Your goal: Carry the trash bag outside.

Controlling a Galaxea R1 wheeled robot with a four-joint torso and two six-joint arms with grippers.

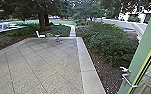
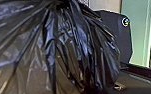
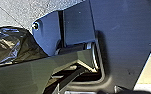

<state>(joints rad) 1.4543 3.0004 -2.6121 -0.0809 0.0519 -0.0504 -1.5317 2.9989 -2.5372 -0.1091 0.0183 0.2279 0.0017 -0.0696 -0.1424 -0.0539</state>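
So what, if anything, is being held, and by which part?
Apparently the trash bag, by its gathered top, in the left gripper; the grip is hidden.

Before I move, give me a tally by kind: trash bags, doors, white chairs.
Trash bag: 1
Green-framed door: 1
White chair: 1
Total: 3
Left out: the furniture beside the chair, too small to sort by kind.
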